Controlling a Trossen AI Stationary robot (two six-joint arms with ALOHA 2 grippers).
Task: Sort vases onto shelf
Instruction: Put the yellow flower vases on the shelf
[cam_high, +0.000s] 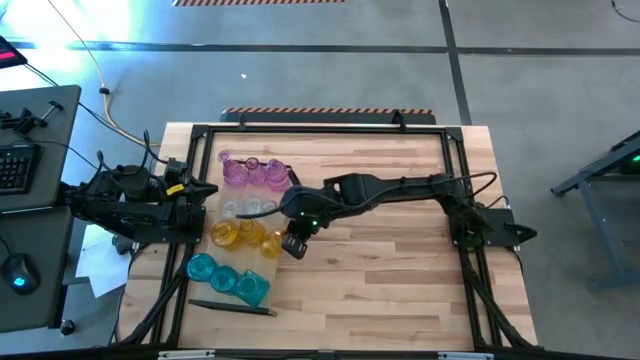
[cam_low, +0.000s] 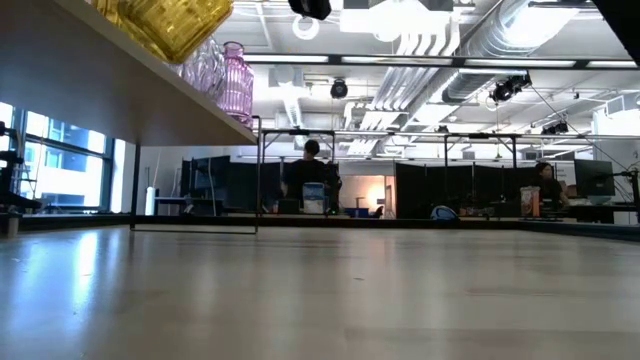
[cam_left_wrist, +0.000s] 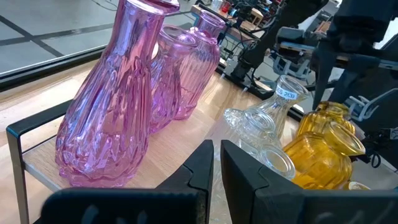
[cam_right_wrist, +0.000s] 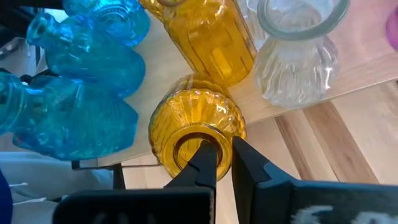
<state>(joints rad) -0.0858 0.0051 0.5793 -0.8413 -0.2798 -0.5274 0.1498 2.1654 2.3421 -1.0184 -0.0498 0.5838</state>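
We observe the shelf (cam_high: 206, 212) along the 9 o'clock side of the table (cam_high: 400, 260), carrying the vases grouped by colour: pink vases (cam_high: 250, 172) toward 12 o'clock, clear vases (cam_high: 240, 207) next, amber vases (cam_high: 245, 236) after them, teal vases (cam_high: 228, 278) toward 6 o'clock.

The right arm reaches from the 3 o'clock side across the table. We place the right gripper (cam_right_wrist: 219, 163) at the shelf's inner edge, at the amber group. In its wrist view, one finger sits inside the mouth of a ribbed amber vase (cam_right_wrist: 196, 123) and the other outside the rim, so the fingers pinch the vase wall. That vase stands on the shelf's edge, just beside a taller amber vase (cam_right_wrist: 208, 40) and near a clear fluted vase (cam_right_wrist: 298, 53); teal vases (cam_right_wrist: 74, 93) crowd its other side.

The left arm waits off the 9 o'clock edge, behind the shelf. We note the left gripper (cam_left_wrist: 216, 163) with fingers nearly pressed together, a thin gap only, holding nothing, aimed at the clear vases.

From the low view we see the shelf from beneath, amber and pink glass on it.
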